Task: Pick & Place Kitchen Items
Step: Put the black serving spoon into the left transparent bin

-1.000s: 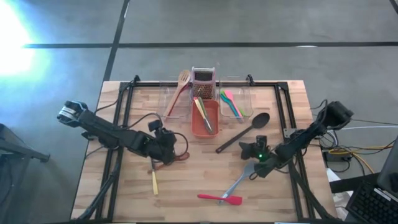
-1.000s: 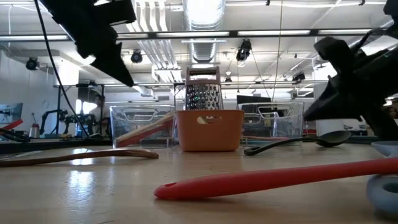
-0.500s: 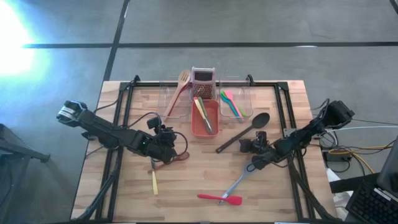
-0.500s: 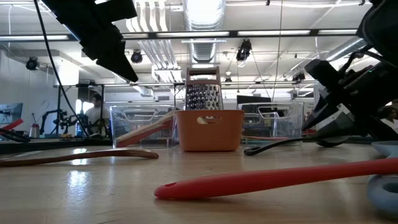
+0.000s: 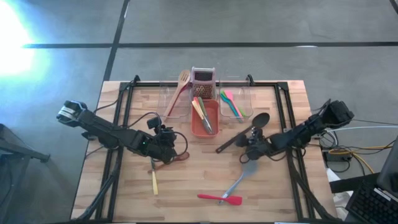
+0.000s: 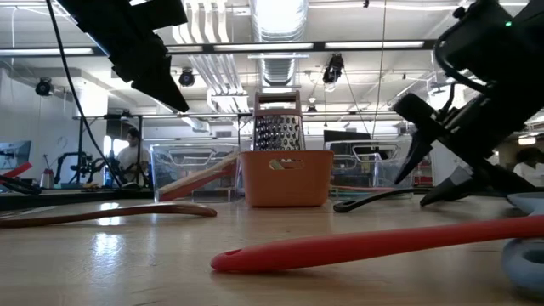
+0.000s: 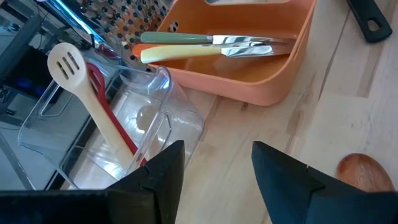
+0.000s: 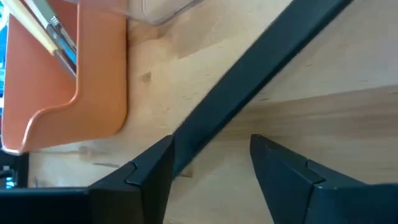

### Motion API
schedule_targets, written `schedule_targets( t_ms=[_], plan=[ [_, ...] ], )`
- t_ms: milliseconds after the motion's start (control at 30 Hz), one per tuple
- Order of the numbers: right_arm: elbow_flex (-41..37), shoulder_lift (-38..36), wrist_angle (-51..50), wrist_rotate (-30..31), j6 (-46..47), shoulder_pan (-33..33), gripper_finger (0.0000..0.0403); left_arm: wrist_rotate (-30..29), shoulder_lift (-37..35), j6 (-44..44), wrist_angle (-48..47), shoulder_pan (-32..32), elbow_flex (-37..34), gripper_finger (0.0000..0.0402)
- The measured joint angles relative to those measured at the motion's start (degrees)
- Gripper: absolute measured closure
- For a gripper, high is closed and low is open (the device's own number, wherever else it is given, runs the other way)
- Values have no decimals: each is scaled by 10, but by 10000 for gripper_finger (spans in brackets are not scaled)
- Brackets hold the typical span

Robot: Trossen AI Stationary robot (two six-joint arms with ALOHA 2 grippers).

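— Looking at the right gripper (image 5: pixel 249 146) first. About half open, down low, right over the long handle of the black ladle (image 5: pixel 239 134). Holding nothing yet.

— And the left gripper (image 5: pixel 163 148)?

— Open too, empty, hanging near the brown wooden spoon (image 5: pixel 179 157).

— Where to find the ladle?

— Flat on the wooden table (image 5: pixel 124 124), between the right gripper and the orange tub (image 5: pixel 204 132). Round bowl end up by the clear tub (image 5: pixel 247 113).

— Heavy?

— Probably not. Looks like hard, smooth black plastic. Stiff, so no bending. Maybe a bit slippery.

— Best place to grab?

— Around the middle of the thin, straight handle. Too near the end and likely to tip toward the bowl.

— Anything else lying around?

— A grey spatula (image 5: pixel 239 180) and a red spatula (image 5: pixel 219 198) closer in, plus a yellow-handled knife (image 5: pixel 154 182).
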Motion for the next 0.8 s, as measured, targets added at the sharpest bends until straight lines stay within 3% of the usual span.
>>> schedule_targets(
  t_ms=[467, 800],
  plan=[
    [27, 4, 8, -30, -14, -47, 186, 3, 0, 4, 2, 0, 0, 211],
    [32, 70, 23, -16, 6, -78, 201, 5, 0, 4, 2, 0, 0, 211]
  ],
)
